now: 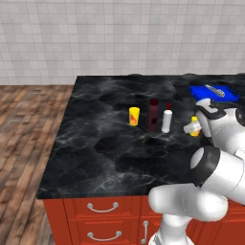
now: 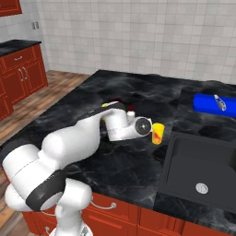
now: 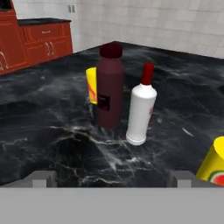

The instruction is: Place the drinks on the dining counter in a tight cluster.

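While the pincer (image 3: 112, 179) is held low over the dining counter (image 1: 95, 143), its jaws are spread wide and nothing is gripped. Straight ahead of it the white red-capped bottle (image 3: 141, 109) is seen upright — the dark maroon bottle (image 3: 110, 87) just beside it, a yellow can (image 3: 91, 85) behind that. A second yellow can (image 3: 213, 168) is seen close beside one fingertip.

Maroon bottle (image 3: 109, 85), white red-capped bottle (image 3: 141, 109), black marbled counter (image 3: 52, 131).
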Controlling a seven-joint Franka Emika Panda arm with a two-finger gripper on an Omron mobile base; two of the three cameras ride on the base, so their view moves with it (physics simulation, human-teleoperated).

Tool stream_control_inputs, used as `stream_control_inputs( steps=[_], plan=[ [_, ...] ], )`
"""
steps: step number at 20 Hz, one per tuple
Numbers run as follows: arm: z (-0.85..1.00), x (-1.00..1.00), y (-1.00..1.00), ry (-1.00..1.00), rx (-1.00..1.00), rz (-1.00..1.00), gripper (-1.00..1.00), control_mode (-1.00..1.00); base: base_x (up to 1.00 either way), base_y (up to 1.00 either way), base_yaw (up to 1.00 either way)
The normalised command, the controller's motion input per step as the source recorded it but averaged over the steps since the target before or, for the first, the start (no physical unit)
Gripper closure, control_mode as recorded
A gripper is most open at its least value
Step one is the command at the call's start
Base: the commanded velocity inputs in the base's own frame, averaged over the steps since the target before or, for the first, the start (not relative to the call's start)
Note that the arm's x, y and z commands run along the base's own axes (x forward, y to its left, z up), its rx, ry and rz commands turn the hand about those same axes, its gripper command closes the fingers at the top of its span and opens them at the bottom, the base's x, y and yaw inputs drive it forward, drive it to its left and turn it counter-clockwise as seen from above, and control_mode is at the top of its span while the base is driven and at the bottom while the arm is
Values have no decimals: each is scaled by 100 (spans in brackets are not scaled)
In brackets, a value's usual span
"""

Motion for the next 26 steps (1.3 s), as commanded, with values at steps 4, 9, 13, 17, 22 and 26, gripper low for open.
stream_control_inputs(
  steps=[4, 9, 13, 17, 22, 26],
  plan=[
    [41, -40, 10, 20, 16, -11, -100, -100, 0, 0, 0],
    [19, -47, 20, 18, 9, -14, -100, -100, 0, 0, 0],
    [0, -59, 25, 16, 9, -12, -100, -100, 0, 0, 0],
    [0, -58, 33, 7, 3, -15, -100, -100, 0, 0, 0],
    [8, -47, 26, 10, 0, -7, -100, -100, 0, 0, 0],
    [1, -39, 22, 2, 0, -2, -100, -100, 0, 0, 0]
  ],
)
